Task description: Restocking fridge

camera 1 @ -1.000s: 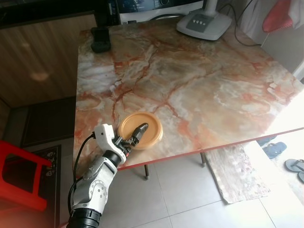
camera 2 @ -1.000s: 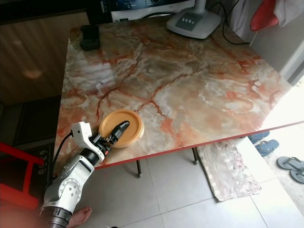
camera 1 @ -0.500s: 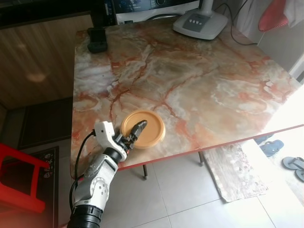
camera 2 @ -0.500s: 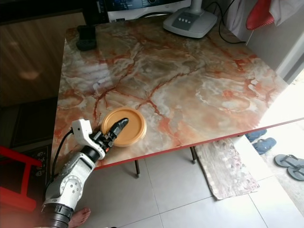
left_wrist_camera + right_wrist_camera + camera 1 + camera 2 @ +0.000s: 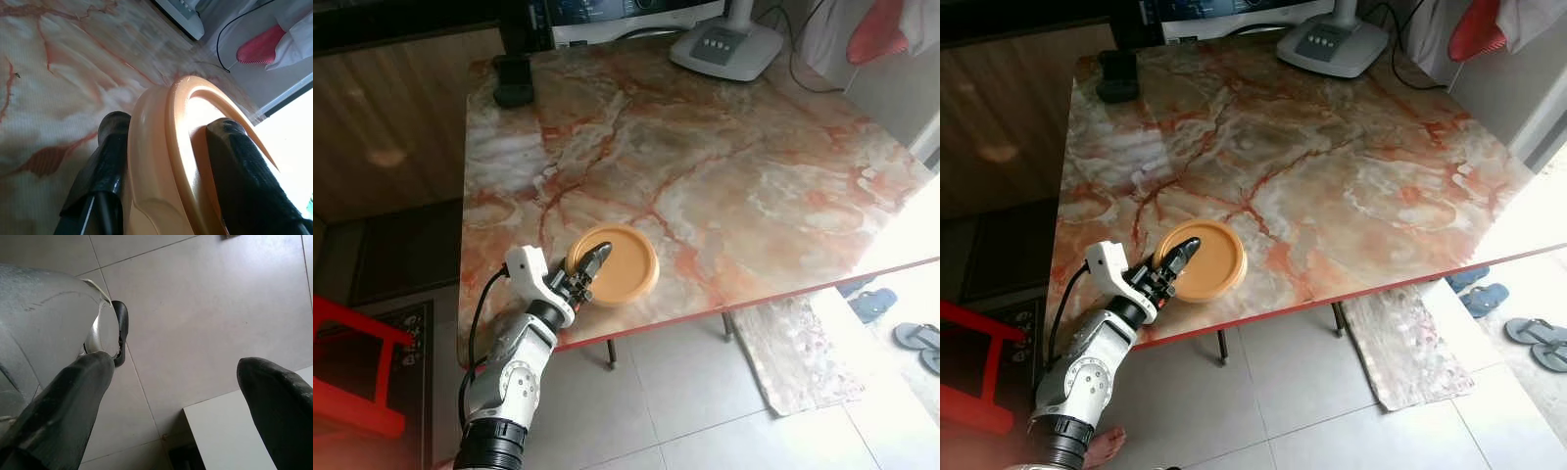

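Orange round plastic lid (image 5: 617, 264) sits near the front-left edge of the marble-patterned counter (image 5: 724, 166). My left claw (image 5: 590, 270) is clamped on its near rim: one black finger (image 5: 244, 171) on top, the other under the edge, lid tilted up there. My right claw (image 5: 181, 396) hangs with fingers spread over grey floor tiles (image 5: 195, 298). White fan base (image 5: 726, 47) stands at the counter's far side.

Compared with a second ago, I see the orange lid (image 5: 619, 265) shifted slightly right, its near-left rim still lifted off the marble table (image 5: 724, 166). My left gripper (image 5: 591, 272) now sits at that rim, one finger above, one below, clamping it.
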